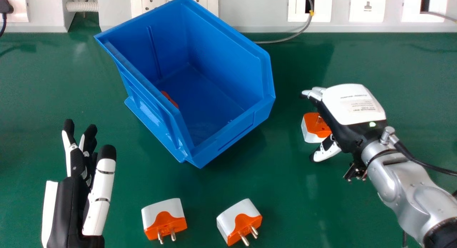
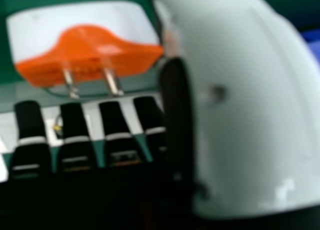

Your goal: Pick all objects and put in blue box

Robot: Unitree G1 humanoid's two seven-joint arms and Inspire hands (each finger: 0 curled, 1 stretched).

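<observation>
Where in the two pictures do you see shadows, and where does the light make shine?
Head view: soft shadows on the green table beside the blue box, faint pale reflections on the table's surface, and highlights on the silver forearm. Right hand view: a small bright glint low on the thumb; the bottom edge is nearly black.

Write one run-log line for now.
right hand open at plug adapter; two more adapters outside; orange item in blue box; left hand open

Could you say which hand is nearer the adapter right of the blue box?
Right: the right hand is beside the adapter; the left hand is front-left of the box.
</observation>
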